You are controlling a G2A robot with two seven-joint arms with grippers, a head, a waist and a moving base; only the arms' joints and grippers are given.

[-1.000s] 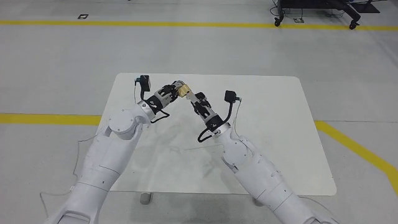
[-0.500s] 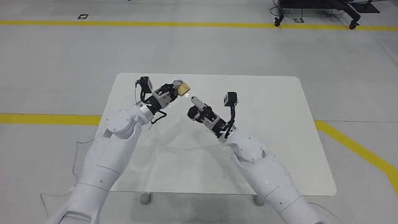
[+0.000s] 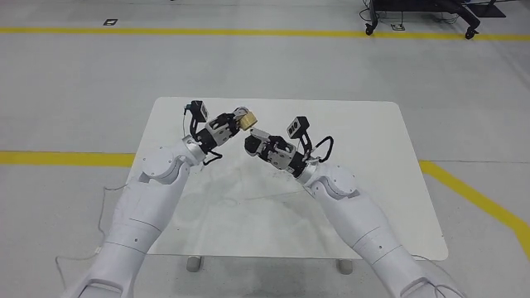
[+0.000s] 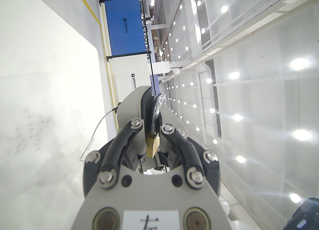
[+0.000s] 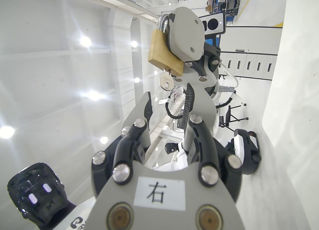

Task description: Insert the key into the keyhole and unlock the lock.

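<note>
Ok, L gripper (image 4: pixel 154 116) clamped on brass lock (image 5: pixel 164 53). Key (image 5: pixel 166 82) sits in keyhole, bow just ahead of R gripper (image 5: pixel 168 104), fingers apart, nothing held. Key's small, stiff, prob slick metal: pinch bow on flats or it'll slip when turned.

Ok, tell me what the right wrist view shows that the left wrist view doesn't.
Right wrist view only: the key seated in the keyhole end of the lock, its round head free, and the right gripper open close to it, not gripping. Left wrist view only: the lock edge-on, pinched from both sides by the left gripper. Both: the brass lock held in the left gripper.
</note>
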